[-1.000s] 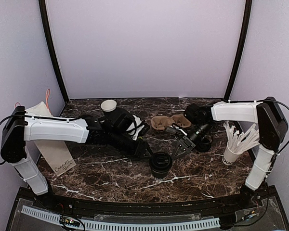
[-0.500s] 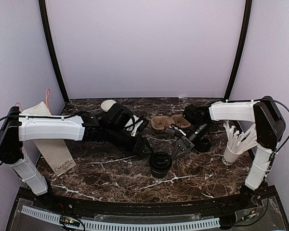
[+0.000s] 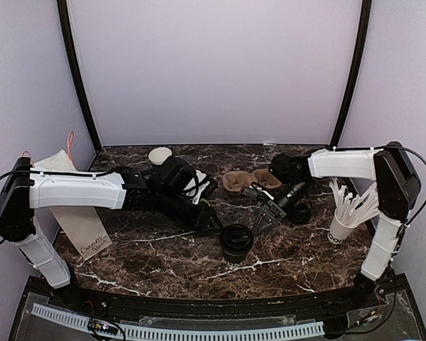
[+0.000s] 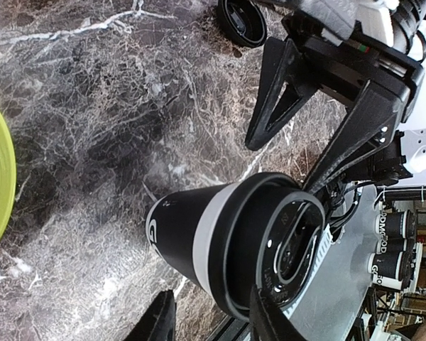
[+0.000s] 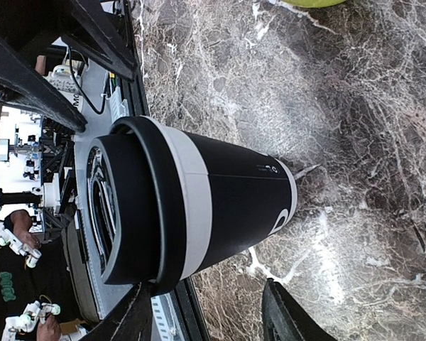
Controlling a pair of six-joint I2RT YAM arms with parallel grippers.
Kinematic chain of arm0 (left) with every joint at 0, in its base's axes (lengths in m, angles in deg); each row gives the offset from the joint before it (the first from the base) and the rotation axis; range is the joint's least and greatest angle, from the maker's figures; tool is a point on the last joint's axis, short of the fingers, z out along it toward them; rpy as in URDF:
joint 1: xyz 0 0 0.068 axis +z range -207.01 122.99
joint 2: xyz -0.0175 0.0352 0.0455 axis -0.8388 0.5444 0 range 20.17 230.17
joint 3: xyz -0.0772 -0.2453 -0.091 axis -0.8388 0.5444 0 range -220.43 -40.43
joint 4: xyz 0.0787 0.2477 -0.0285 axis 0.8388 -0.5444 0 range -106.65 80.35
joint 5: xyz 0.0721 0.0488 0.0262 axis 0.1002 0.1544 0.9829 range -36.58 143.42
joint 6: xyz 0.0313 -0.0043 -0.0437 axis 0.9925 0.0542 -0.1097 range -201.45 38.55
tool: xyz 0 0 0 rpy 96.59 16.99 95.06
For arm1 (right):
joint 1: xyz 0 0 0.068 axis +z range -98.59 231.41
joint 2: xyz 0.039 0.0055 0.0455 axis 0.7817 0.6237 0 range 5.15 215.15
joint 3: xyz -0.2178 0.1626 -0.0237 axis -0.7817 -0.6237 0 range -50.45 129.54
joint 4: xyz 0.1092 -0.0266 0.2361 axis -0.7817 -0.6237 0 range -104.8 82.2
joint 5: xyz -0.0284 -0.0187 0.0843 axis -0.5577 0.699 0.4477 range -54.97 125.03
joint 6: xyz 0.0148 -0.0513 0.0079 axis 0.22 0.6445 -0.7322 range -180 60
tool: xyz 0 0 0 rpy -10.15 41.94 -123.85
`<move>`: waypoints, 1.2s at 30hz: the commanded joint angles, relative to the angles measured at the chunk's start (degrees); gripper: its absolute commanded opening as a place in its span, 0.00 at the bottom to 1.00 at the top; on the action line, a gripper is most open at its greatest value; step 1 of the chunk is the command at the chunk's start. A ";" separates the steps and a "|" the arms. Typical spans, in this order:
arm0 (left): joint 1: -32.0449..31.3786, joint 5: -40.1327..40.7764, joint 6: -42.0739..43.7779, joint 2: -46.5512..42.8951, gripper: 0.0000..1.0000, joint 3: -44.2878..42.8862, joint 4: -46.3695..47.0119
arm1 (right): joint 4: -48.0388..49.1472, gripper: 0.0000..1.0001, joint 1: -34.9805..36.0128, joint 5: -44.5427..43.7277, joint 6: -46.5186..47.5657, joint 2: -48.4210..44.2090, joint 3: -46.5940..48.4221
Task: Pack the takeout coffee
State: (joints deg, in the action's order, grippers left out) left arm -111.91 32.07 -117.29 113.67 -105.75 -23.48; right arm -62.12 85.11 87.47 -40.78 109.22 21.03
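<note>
- The left tool [image 3: 214, 223] has its two fingers [image 4: 160, 321] spread apart and grips nothing. It sits low over the bench [image 3: 156, 266], a little to the front of the middle.
- In the left wrist view, the takeout coffee [image 3: 236, 243] stands straight ahead of those fingers. It is a black cup with a black lid on, a pale band under the lid and white lettering low on its side. One finger overlaps the lid's rim in that view, and I cannot tell whether it touches.
- The right tool [image 3: 264, 219] is likewise spread, its fingers [image 5: 136, 318] wide and empty. It is just beside the cup on the back-right side and points toward it.
- The cup is upright on the bench near the middle of the front edge, between the two tools. The left tool is to its left, and the right tool is behind it and to its right.
- Behind the right tool, a brown pulp carrier [image 3: 247, 180] lies toward the middle of the back edge.
- A small black round piece [image 3: 302, 212] rests on the bench just right of the right tool. What it is I cannot tell.
- Near the right edge stands a white cup [image 3: 339, 229] full of white sticks [image 3: 355, 202].
- A lidless cup [image 3: 160, 155] with a white inside stands near the back edge, left of the middle and behind the left arm.
- A paper bag [image 3: 82, 231] with handwriting stands at the left edge.
</note>
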 commanded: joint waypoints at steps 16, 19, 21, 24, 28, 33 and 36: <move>0.46 -1.66 0.95 7.34 0.30 -0.76 -3.43 | 2.38 0.49 1.11 -7.15 -4.45 4.70 1.08; 0.60 -2.07 0.35 8.69 0.29 0.52 -2.94 | 3.34 0.45 1.16 -9.93 -6.06 7.27 0.44; 0.89 -2.61 -0.23 10.06 0.28 1.67 -2.84 | 3.70 0.43 1.11 -11.64 -7.26 8.71 0.53; 1.61 -3.36 -0.67 12.01 0.26 3.17 -3.26 | 3.14 0.41 1.12 -14.66 -8.03 10.05 1.25; 1.66 -4.51 -0.35 11.42 0.23 3.25 -3.99 | 2.10 0.39 1.11 -15.34 -6.86 9.42 2.18; 1.50 -3.91 2.68 6.25 0.31 -0.02 -3.39 | -3.06 0.39 1.03 -6.98 -1.02 5.07 7.00; 1.48 -3.27 3.13 2.52 0.35 -2.79 -4.09 | -4.88 0.44 0.94 -5.85 0.40 1.64 9.24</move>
State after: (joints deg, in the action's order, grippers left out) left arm -109.61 24.62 -116.63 119.04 -106.36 -22.58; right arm -68.55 85.56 86.56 -44.04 114.03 27.28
